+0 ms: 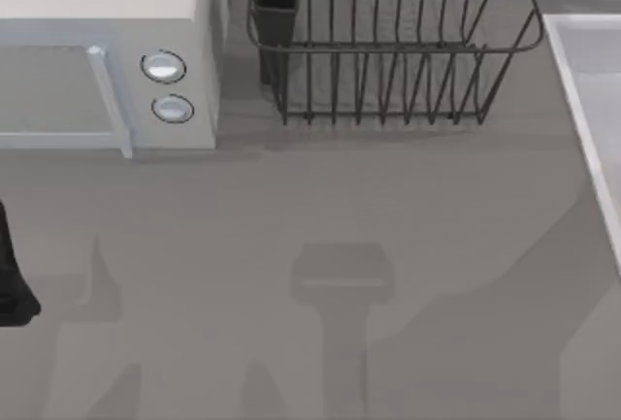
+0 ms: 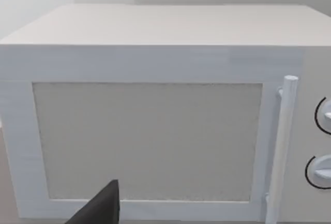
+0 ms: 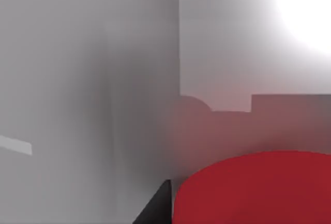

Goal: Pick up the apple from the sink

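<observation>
The apple (image 3: 253,189) is a glossy red round fruit, seen very close in the right wrist view. It lies against the pale grey inside of the sink (image 3: 93,79). A dark part of my right gripper (image 3: 158,208) sits right beside the apple's edge. From the top, the sink's raised light rim (image 1: 580,80) runs along the right edge of the table. My left arm (image 1: 12,284) is parked at the far left edge, and my left gripper (image 2: 101,209) faces the microwave door.
A white microwave (image 1: 107,42) with two knobs stands at the back left. A black wire dish rack (image 1: 388,42) with a dark cup holder stands at the back middle. The grey counter (image 1: 320,207) spreads in front of them, crossed by arm shadows.
</observation>
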